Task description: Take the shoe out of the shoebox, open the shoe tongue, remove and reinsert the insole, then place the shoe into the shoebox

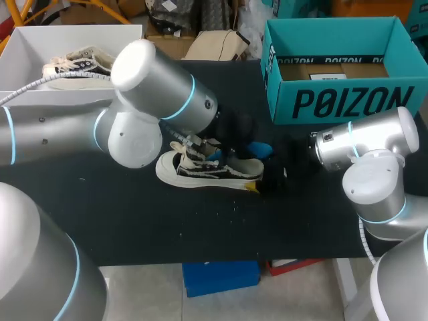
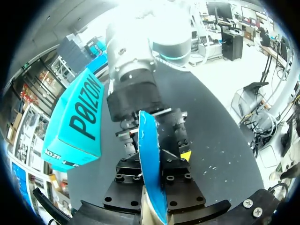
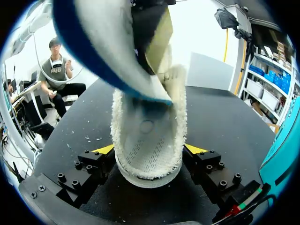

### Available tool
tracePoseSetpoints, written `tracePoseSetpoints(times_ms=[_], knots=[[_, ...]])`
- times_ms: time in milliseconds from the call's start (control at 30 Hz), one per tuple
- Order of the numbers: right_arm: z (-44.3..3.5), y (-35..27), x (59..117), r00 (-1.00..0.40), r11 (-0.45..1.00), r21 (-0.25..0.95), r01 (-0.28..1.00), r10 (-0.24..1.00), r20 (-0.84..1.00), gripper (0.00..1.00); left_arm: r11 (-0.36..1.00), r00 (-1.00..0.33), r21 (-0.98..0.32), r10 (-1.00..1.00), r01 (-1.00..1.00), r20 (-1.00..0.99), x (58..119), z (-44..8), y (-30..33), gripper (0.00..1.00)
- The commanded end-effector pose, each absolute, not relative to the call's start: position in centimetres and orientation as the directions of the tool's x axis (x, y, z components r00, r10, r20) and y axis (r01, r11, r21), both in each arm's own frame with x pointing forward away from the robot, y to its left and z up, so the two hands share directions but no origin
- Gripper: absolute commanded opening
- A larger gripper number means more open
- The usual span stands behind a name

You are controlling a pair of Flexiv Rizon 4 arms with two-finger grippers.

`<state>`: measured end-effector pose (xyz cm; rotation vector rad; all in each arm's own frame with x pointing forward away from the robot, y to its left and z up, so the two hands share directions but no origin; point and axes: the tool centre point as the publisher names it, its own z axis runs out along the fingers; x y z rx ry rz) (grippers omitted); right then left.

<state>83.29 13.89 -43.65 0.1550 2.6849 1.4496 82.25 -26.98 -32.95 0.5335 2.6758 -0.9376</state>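
Observation:
The black-and-white striped shoe [image 1: 207,170] lies on its white sole on the black table [image 1: 134,214], toe pointing left. In the right wrist view its heel [image 3: 147,145] sits between the yellow tips, both pressing its sides, so my right gripper [image 3: 149,150] is shut on the shoe. The blue insole [image 2: 149,154] stands edge-on between the fingers of my left gripper [image 2: 157,159], which is shut on it. The insole [image 1: 257,148] hangs just above the shoe's opening, its pale underside [image 3: 108,51] showing in the right wrist view. My right gripper [image 1: 264,180] is at the heel.
The open teal shoebox [image 1: 341,100] stands at the back right, close behind my right arm. A white box [image 1: 20,40] with another shoe [image 1: 77,63] is at the back left. Bare table lies in front of the shoe.

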Motion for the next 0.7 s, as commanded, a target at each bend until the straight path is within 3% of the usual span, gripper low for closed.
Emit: tracePoseSetpoints(times_ms=[33, 333, 700], knots=[[-43.8, 13.9, 83.3, -0.991, 0.546, 0.836, 0.049, 0.131, -0.027, 0.00, 0.610, -0.904, -0.669, 0.250, 0.425, -0.347, 80.9, -30.0, -25.0, 0.00], [-43.8, 13.9, 83.3, -0.991, 0.546, 0.836, 0.049, 0.131, -0.027, 0.00, 0.319, -0.894, -0.855, 0.331, 0.408, -0.303, 79.7, -21.9, -27.7, 0.00], [-43.8, 13.9, 83.3, -0.991, 0.546, 0.836, 0.049, 0.131, -0.027, 0.00, 0.319, -0.894, -0.855, 0.331, 0.408, -0.303, 79.7, -21.9, -27.7, 0.00]])
